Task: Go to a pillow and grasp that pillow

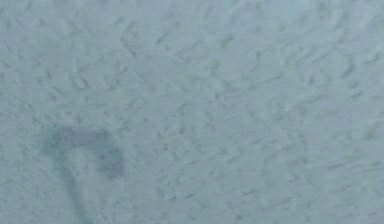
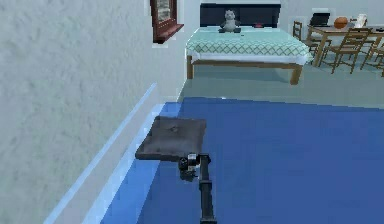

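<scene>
A dark grey, flat square pillow [image 2: 170, 138] lies on the blue rug [image 2: 290, 150] close to the pale wall in the arm side view. The arm's dark bar [image 2: 205, 195] rises from the bottom edge, and the gripper [image 2: 186, 165] sits at the pillow's near edge. The pillow lies on the rug right at the gripper's far end, so I cannot tell whether it holds anything, nor whether it touches the pillow.
In the forward view a textured pale wall [image 1: 200, 100] stands very close. A light blue baseboard [image 2: 110, 160] borders the rug. Farther out stand a bed [image 2: 245, 45] with a teal cover and a grey thing [image 2: 230, 20] on it, a window with a red-brown frame, and a table with chairs [image 2: 345, 42].
</scene>
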You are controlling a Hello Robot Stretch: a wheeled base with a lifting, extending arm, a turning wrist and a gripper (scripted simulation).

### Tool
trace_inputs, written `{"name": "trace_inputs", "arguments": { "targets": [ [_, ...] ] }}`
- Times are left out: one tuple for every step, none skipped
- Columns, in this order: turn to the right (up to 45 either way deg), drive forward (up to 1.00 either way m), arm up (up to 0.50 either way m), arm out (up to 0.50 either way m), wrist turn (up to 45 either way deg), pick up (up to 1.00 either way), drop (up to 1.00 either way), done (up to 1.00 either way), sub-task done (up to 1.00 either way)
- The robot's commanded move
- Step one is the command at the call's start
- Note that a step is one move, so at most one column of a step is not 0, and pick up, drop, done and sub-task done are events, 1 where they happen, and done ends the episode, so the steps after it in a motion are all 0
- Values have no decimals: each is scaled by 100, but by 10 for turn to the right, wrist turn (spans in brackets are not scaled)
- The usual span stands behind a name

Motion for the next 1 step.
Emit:
{"name": "trace_inputs", "arguments": {
  "targets": [
    [0, 0, 10, 0, 0, 0, 0, 0, 0]
  ]
}}
